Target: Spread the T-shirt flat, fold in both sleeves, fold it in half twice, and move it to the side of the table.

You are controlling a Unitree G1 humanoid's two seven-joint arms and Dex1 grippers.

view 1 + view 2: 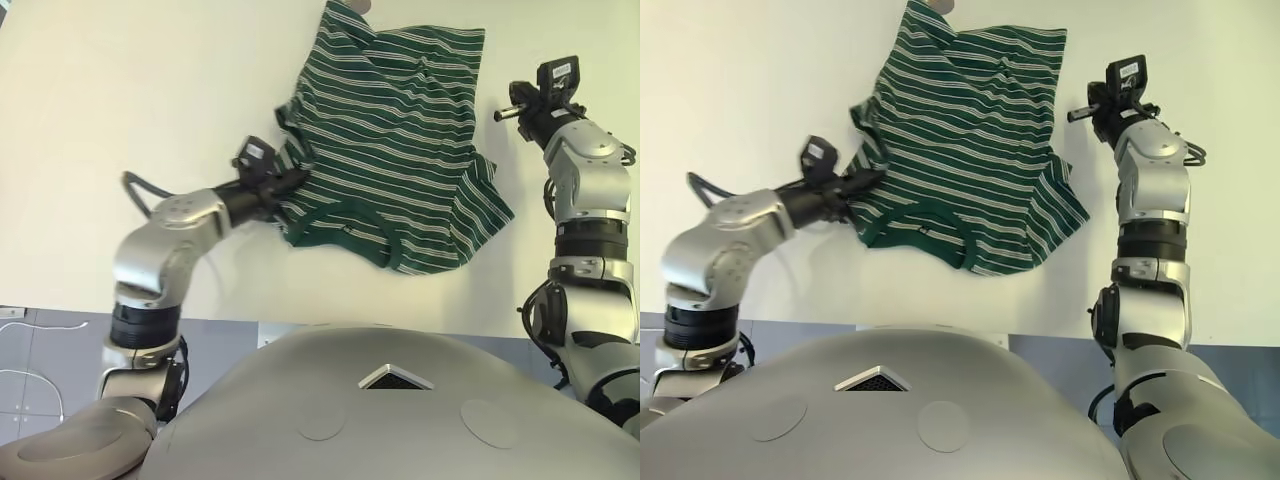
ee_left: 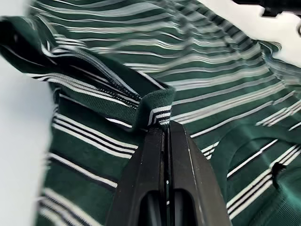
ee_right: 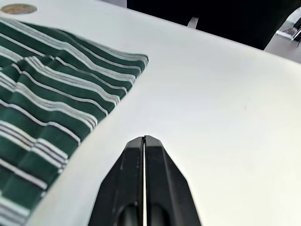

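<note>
The green striped T-shirt [image 1: 390, 150] is lying rumpled at the middle of the white surface [image 1: 120, 90]. The left gripper [image 2: 162, 131] is sitting at the shirt's 8 o'clock edge, its jaws pinching what looks like a sleeve hem. The right gripper [image 3: 144, 140] is hovering at 2 o'clock near the cloth, jaws pressed together on nothing.
</note>
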